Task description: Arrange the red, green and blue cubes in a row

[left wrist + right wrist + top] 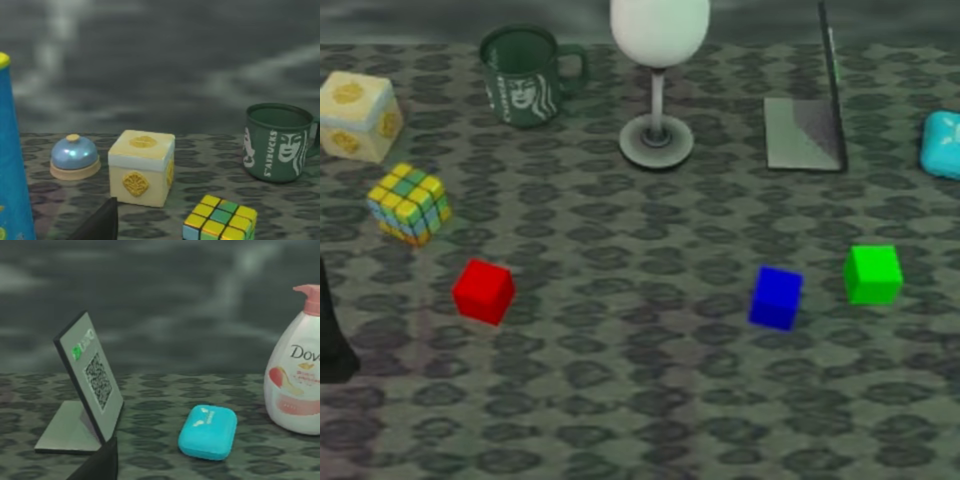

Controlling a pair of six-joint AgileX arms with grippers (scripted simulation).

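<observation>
Glossy red (483,291), blue (776,297), grn (873,274) cubes, apart.

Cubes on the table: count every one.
5: cream cube far left, chequered cube below it, red cube left, blue cube and green cube right.

Three small glossy cubes of equal size sit flat on our patterned table, none stacked and none touching. The red cube (484,291) lies nearest our left arm, just inward of it at the table's left. The blue cube (776,297) and the green cube (873,274) rest close together on our right arm's side, well apart from the red, green slightly farther back than blue. Red and blue are each turned a little askew.
</observation>
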